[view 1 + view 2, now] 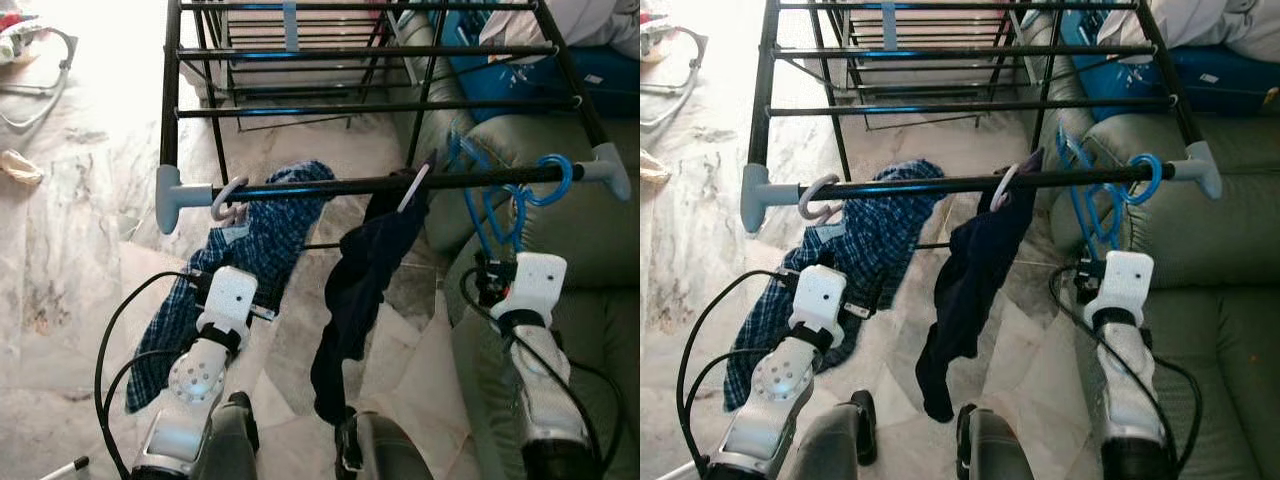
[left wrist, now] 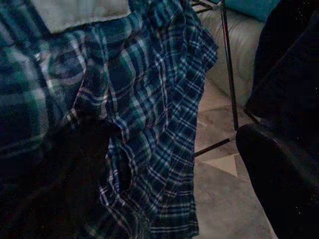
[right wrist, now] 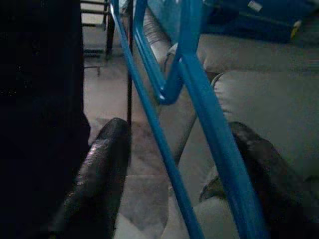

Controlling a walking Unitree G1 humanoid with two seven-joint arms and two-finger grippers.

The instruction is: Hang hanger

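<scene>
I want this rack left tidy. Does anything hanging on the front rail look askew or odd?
The blue hanger is empty and tilted, its hook over the front rail near the right end; the right gripper straddles its bars. The plaid shirt droops lopsidedly from its hook. The dark garment hangs bunched.

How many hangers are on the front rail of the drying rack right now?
3. A white hanger with the plaid shirt near the rail's left end, one with the dark garment mid-rail, and an empty blue hanger near the right end, above the right tool.

Blue plastic hanger [image 1: 500,205], hook looped over black rail [image 1: 330,186]
</scene>
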